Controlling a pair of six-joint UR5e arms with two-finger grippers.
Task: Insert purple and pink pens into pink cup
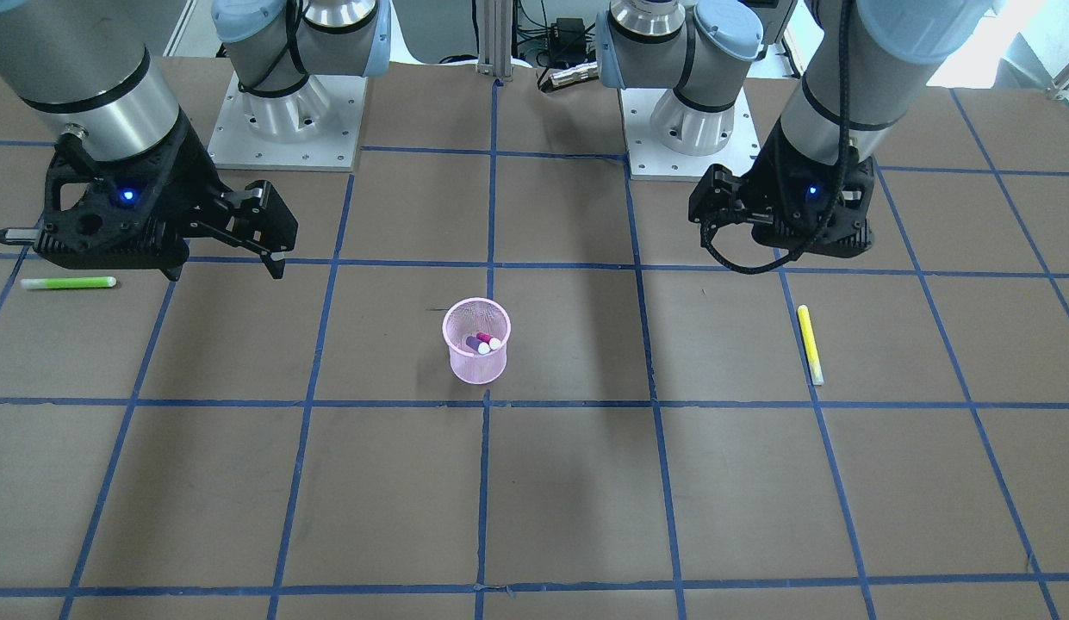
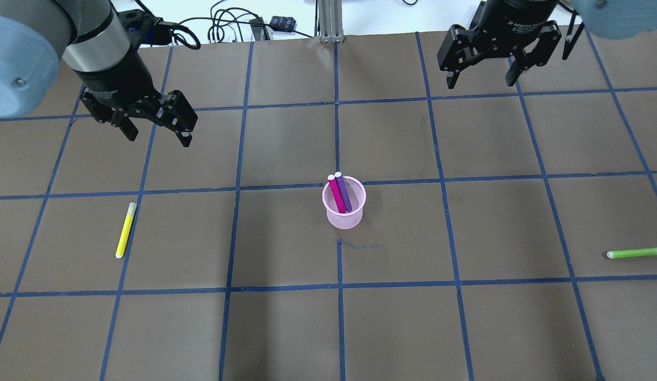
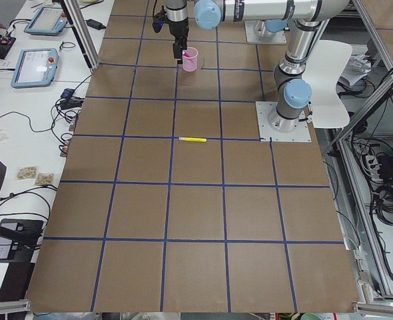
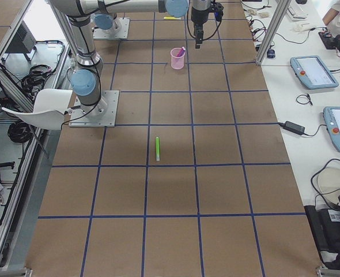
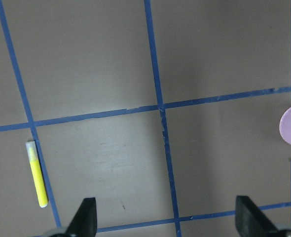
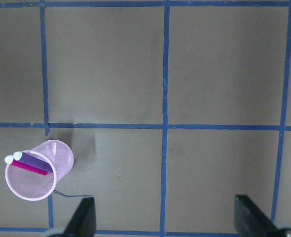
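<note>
my left pincer and right pincer both hang spread wide and empty, well apart from the pink cup, where the pink pen and purple pen lean side by side.

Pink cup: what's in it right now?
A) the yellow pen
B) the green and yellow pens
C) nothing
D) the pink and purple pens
D: the pink cup holds the pink pen and the purple pen side by side, leaning on its rim, while the yellow pen and the green pen lie out on the table.
</note>
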